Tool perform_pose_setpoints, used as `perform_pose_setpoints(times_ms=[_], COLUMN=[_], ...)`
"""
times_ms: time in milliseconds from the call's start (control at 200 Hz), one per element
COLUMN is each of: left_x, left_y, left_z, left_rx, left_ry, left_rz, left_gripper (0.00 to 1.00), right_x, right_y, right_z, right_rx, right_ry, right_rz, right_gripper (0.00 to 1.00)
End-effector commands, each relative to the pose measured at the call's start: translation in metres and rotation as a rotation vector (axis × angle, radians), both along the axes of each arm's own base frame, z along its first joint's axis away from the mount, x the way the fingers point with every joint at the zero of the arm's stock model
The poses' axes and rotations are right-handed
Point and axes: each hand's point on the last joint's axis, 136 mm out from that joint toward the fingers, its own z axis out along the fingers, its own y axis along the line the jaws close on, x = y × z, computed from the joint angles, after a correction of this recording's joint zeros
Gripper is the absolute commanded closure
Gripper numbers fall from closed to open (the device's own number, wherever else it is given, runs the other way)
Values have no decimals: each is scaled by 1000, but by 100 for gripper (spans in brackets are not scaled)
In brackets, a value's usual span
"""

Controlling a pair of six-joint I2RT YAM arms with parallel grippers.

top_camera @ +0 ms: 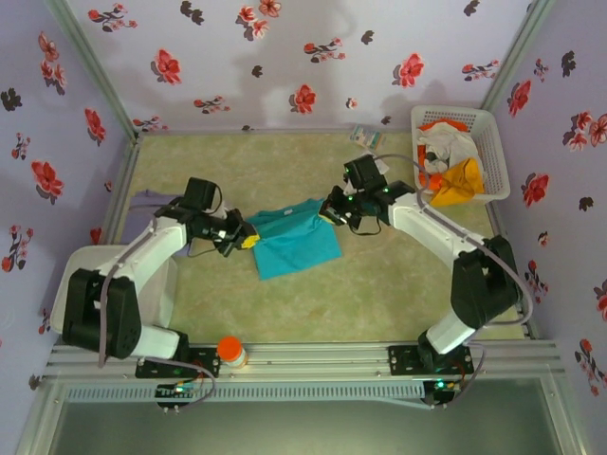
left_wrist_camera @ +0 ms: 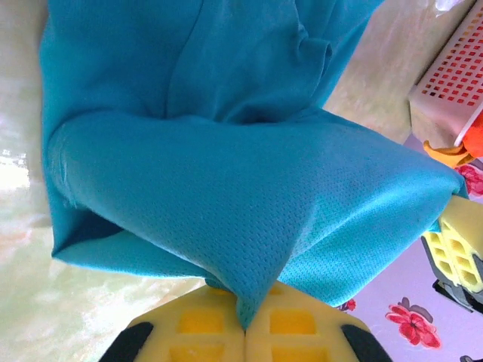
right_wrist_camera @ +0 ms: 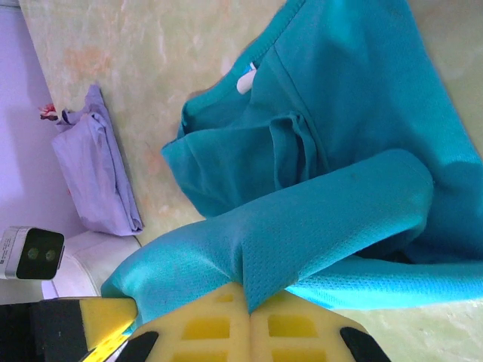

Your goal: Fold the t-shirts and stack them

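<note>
- Three garments, an orange cloth garment (top_camera: 458, 180), a white cloth garment (top_camera: 453, 144) and a yellow cloth garment, lie heaped in a white lattice plastic basket (top_camera: 493, 128) at the far right corner, well apart from both arms
- A folded pale purple cloth t-shirt (top_camera: 144, 201) lies at the left edge beside the left arm; a small pale packet (top_camera: 363, 136) rests near the back wall, and a small orange-capped bottle (top_camera: 230, 352) stands on the metal rail (top_camera: 313, 358) along the near edge
- A pale green-yellow mottled mat (top_camera: 285, 166) covers the table, closed in on three sides by lilac walls (top_camera: 303, 47) printed with red and black flowers
- A large teal mesh-cloth t-shirt (top_camera: 294, 245) lies mid-mat between the two grippers, partly folded, with one band of cloth raised over the flat part
- Left gripper (top_camera: 248, 241) has its yellow jaws pressed together on a pinch of the teal shirt's left edge
- Right gripper (top_camera: 328, 210) is likewise clamped on the shirt's far right corner, the cloth drawn taut between the two
</note>
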Motion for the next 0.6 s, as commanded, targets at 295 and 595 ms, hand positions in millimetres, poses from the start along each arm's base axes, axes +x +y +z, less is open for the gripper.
perform_pose_setpoints(times_ms=[295, 595], left_x=[91, 102], left_y=[19, 24], left_z=[-1, 26], left_rx=[-47, -3], left_ry=[-128, -191], left_rz=[-28, -97], left_gripper=[46, 44], right_x=[89, 84], right_y=[33, 21], right_z=[-11, 11], right_rx=[135, 48], right_ry=[-82, -184], right_rz=[-31, -20], right_gripper=[61, 29])
